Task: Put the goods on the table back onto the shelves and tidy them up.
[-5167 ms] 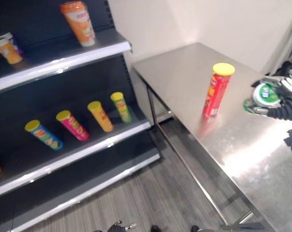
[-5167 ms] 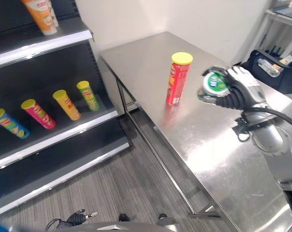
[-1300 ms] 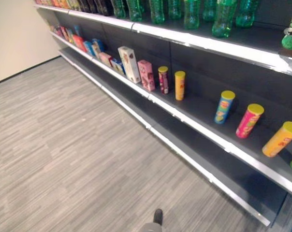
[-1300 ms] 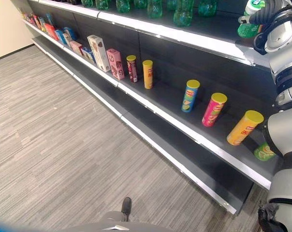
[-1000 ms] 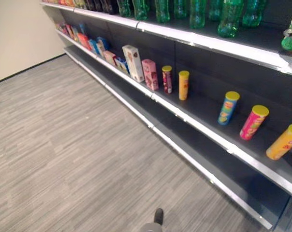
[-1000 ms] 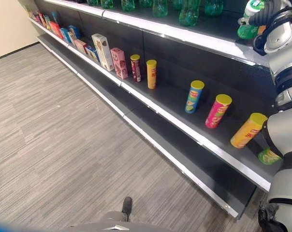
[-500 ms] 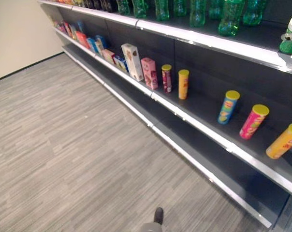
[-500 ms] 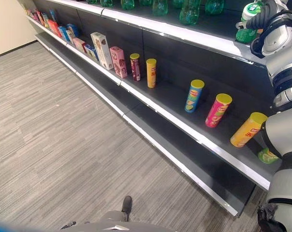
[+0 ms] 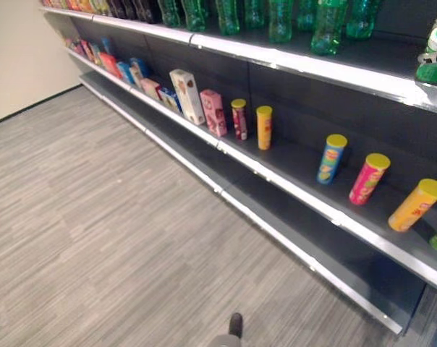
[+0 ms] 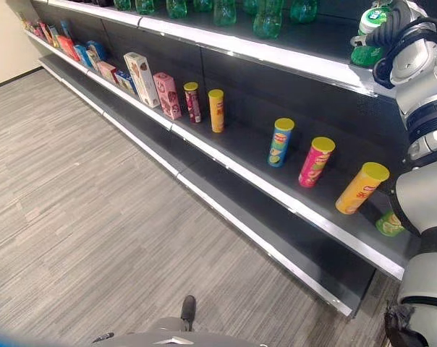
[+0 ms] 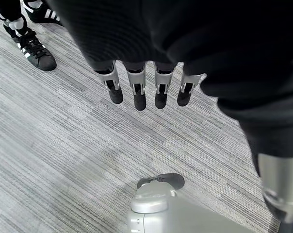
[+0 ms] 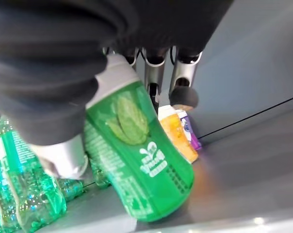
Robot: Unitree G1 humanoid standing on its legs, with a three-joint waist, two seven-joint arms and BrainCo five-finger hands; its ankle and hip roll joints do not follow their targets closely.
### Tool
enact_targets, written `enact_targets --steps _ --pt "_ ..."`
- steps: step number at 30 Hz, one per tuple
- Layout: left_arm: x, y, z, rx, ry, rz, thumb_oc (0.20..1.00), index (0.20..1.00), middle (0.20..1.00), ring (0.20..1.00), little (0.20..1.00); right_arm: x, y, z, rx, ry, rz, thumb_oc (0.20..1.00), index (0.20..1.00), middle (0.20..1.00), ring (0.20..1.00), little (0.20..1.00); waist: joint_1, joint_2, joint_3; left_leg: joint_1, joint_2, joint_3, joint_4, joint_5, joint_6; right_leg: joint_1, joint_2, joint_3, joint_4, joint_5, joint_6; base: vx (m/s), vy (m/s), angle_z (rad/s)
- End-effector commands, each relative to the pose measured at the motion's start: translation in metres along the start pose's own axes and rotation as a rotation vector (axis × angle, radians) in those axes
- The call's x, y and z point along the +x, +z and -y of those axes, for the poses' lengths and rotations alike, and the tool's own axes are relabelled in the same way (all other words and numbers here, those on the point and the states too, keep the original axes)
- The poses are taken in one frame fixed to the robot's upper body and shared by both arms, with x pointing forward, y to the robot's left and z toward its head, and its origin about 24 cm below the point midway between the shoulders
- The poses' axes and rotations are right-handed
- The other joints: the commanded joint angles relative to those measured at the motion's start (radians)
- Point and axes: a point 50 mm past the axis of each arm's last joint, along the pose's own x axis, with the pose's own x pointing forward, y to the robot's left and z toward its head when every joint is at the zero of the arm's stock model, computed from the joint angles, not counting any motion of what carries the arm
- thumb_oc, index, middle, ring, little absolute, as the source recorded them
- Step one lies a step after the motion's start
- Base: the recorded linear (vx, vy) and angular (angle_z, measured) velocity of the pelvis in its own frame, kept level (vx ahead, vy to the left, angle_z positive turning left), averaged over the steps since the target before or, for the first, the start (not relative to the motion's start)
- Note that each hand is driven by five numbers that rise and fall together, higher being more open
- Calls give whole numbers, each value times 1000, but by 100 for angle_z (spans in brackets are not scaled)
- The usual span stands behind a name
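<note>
Change: view has panned slightly; right hand (image 10: pixel 396 29) stays up at the top shelf (image 10: pixel 305 61).
Green bottle (image 12: pixel 137 160): clasped in that hand, over the shelf.
Handling: likely light, rigid, smooth; grip mid-body.
Left hand (image 11: pixel 146 87): relaxed, empty.

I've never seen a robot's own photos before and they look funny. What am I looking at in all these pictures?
A robot with two arms took these itself. Two pictures come from its head, like two eyes looking down at a long dark shop shelf and a grey floor. The middle shelf holds tall crisp tubes and small boxes; the top one holds green bottles.

The other two pictures come from little cameras on its wrists. The right hand is up at the top shelf, curled round a green bottle with a white cap, tilted with its bottom by the shelf, beside more green bottles. The left hand hangs over the floor, fingers straight, holding nothing. A person's black shoes stand nearby.
</note>
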Motion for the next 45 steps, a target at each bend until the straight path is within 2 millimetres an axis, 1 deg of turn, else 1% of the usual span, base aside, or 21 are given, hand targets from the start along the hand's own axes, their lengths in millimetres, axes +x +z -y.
enact_targets --steps 1,8,21,22,27,29,30,32,33,34,35,37,38,39,41,42,44,45 --pt "3 20 -25 79 54 52 1000 1000 1000 1000 1000 2 13 21 -37 -64 46 200 200 200 200 200 27 -103 27 92 -3 46 7 -110 -51 -21 -72 100 29 -49 18 0 0 0" --pt "3 21 -26 74 58 52 1000 1000 1000 1000 1000 3 17 18 -44 -56 61 200 200 200 200 200 31 -108 26 91 0 45 5 -110 -52 -20 -69 98 21 -45 19 0 0 0" --pt "3 19 -26 79 61 49 1000 1000 1000 1000 1000 3 16 18 -54 -58 55 200 200 200 200 200 34 -111 28 88 2 43 4 -110 -53 -17 -69 96 16 -41 19 0 0 0" --pt "3 19 -26 81 62 48 1000 1000 1000 1000 1000 3 16 17 -59 -63 50 1000 1000 1000 1000 1000 34 -113 27 88 1 43 4 -111 -53 -17 -69 95 14 -38 20 0 0 0" --pt "3 20 -26 82 62 51 1000 1000 1000 1000 1000 3 15 19 -61 -77 46 1000 1000 1000 1000 1000 32 -113 27 89 2 46 4 -111 -53 -18 -69 96 13 -36 22 0 0 0" --pt "3 20 -27 83 66 48 1000 1000 1000 1000 1000 3 22 29 -56 -120 71 1000 1000 1000 1000 1000 28 -117 25 92 3 52 4 -115 -52 -20 -70 101 12 -32 24 0 0 0" --pt "3 20 -27 83 66 48 1000 1000 1000 1000 1000 3 22 29 -56 -120 71 1000 1000 1000 1000 1000 28 -117 25 92 3 53 4 -115 -52 -20 -70 101 12 -32 24 0 0 0" --pt "3 18 -28 86 69 41 1000 1000 1000 1000 1000 3 29 38 -45 -149 104 1000 1000 1000 1000 1000 24 -120 21 94 3 59 4 -119 -50 -20 -70 107 9 -29 26 0 0 0" --pt "3 17 -29 92 73 38 1000 1000 1000 1000 1000 2 40 44 -40 -171 147 1000 1000 1000 1000 1000 20 -123 18 97 3 65 4 -122 -49 -20 -70 113 5 -25 28 0 0 0" --pt "3 17 -29 92 73 38 1000 1000 1000 1000 1000 2 40 44 -40 -171 147 1000 1000 1000 1000 1000 20 -123 18 97 3 65 4 -122 -49 -20 -70 113 5 -25 28 -12 18 -4" --pt "3 18 -30 92 76 39 1000 1000 1000 1000 1000 2 48 49 -44 -189 177 1000 1000 1000 1000 1000 18 -126 17 98 4 68 4 -123 -49 -22 -71 115 5 -22 29 -11 9 -7" --pt "3 17 -30 92 80 37 1000 1000 1000 1000 1000 0 57 61 -34 -235 218 1000 1000 1000 1000 1000 15 -130 13 100 5 71 4 -125 -49 -22 -71 118 2 -20 30 -15 24 -13" --pt "3 19 -32 86 89 41 1000 1000 1000 1000 1000 -4 66 71 -38 -283 262 1000 1000 1000 1000 1000 11 -134 10 100 7 76 4 -128 -48 -25 -71 122 0 -17 32 -14 42 -12" --pt "3 19 -32 82 94 38 1000 1000 1000 1000 1000 -7 70 82 -37 -329 291 1000 1000 1000 1000 1000 5 -136 8 101 7 81 4 -128 -48 -27 -70 126 -1 -15 33 -17 47 -9" --pt "3 17 -31 78 99 31 1000 1000 1000 1000 1000 -17 81 96 -10 -398 374 1000 1000 1000 1000 1000 -7 -139 5 102 9 90 4 -132 -46 -31 -70 135 -4 -10 35 -12 36 -4" --pt "3 16 -31 75 102 28 1000 1000 1000 1000 1000 -23 84 102 -6 -429 412 1000 1000 1000 1000 1000 -15 -139 5 105 11 95 4 -134 -45 -33 -70 140 -6 -8 36 -22 41 -5" --pt "3 15 -31 74 107 21 1000 1000 1000 1000 1000 -39 86 106 34 -481 499 1000 1000 1000 1000 1000 -35 -141 2 106 13 108 4 -136 -39 -44 -71 154 -6 2 39 -26 49 -13" --pt "3 14 -27 77 103 15 1000 1000 1000 1000 1000 -49 85 100 64 -480 553 1000 1000 1000 1000 1000 -50 -137 1 112 15 118 4 -143 -38 -46 -70 163 -8 5 39 -18 55 -29"
